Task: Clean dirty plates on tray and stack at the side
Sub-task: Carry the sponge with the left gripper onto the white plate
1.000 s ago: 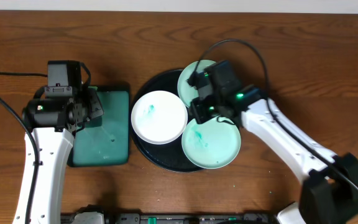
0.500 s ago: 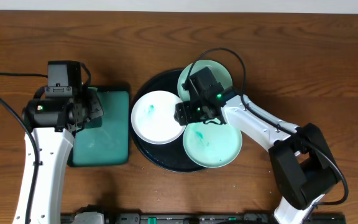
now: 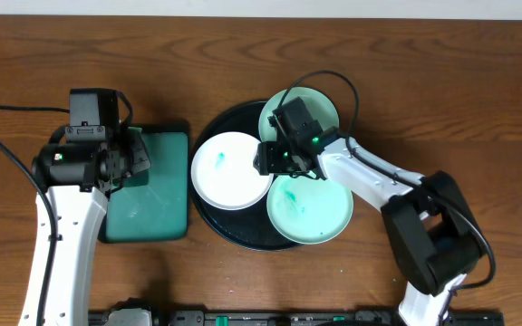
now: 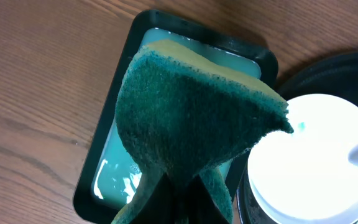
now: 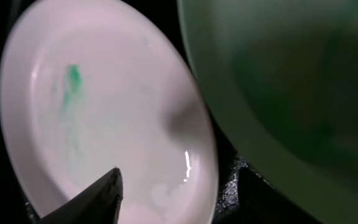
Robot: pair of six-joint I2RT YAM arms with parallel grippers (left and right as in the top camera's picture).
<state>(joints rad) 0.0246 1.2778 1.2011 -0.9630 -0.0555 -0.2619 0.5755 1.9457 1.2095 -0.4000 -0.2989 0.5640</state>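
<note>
Small white round plate point(image 3: 232, 170) on glossy black round tray point(image 3: 234, 231), rim between spread right gripper point(image 5: 178, 196); left gripper point(image 3: 139, 154) pinching green sponge point(image 4: 191, 118).

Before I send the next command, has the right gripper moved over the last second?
Yes. Judged against the black tray, the right gripper has shifted left, to the right edge of the white plate.

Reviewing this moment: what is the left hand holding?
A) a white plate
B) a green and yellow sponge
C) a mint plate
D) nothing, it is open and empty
B: the left wrist view shows the sponge, dark green scouring face with a yellow layer behind it, pinched in the left hand above the rectangular teal tray.
</note>
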